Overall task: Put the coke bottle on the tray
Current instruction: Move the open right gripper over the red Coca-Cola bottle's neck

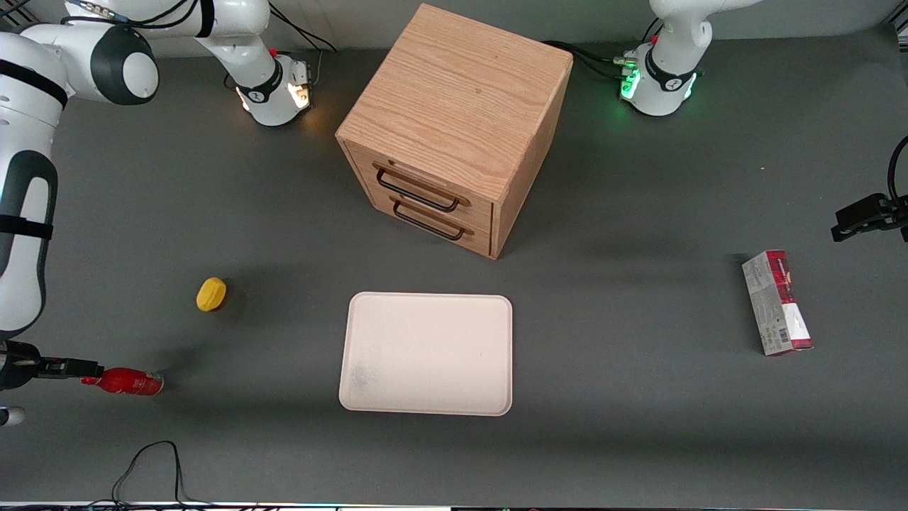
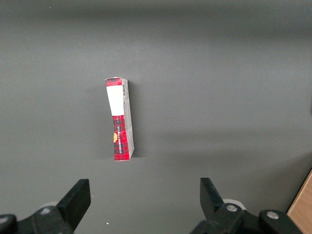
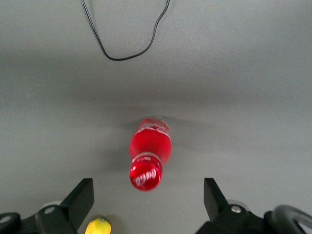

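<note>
The coke bottle (image 1: 126,382) is small, glossy red with white lettering. It rests on the grey table at the working arm's end, level with the edge of the tray nearest the front camera. In the right wrist view the coke bottle (image 3: 149,152) has its cap end toward the camera. It stands upright. My gripper (image 1: 71,368) is right at the cap end. Its fingers are spread wide and touch nothing (image 3: 147,201). The cream tray (image 1: 425,353) lies flat mid-table, with nothing on it.
A yellow lemon (image 1: 211,294) lies farther from the front camera than the bottle and shows by one finger (image 3: 98,226). A wooden drawer cabinet (image 1: 454,128) stands above the tray. A red-and-white carton (image 1: 777,303) lies toward the parked arm's end. A black cable (image 1: 152,465) loops near the front edge.
</note>
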`<state>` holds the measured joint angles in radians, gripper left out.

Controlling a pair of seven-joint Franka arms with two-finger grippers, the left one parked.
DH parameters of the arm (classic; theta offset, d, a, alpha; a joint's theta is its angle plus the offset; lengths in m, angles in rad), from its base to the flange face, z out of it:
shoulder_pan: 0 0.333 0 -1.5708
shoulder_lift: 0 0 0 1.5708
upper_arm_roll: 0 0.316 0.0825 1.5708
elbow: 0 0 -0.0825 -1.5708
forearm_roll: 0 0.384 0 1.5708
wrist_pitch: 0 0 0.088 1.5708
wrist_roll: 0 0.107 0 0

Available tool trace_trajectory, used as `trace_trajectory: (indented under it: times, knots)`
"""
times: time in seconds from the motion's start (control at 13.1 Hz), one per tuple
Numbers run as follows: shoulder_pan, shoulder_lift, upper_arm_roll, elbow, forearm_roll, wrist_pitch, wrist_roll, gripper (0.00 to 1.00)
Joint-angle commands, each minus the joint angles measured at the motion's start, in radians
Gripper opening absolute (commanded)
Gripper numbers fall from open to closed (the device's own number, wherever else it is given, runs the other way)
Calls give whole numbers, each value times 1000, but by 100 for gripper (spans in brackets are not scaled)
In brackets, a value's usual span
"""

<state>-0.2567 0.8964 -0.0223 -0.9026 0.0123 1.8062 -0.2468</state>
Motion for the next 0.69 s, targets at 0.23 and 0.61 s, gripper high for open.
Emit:
trace_trajectory:
  times: [0.23,0.61]
  knots:
    - [7,33,-2,17,20,50,18,100]
    - [7,41,-2,16,18,59,17,96]
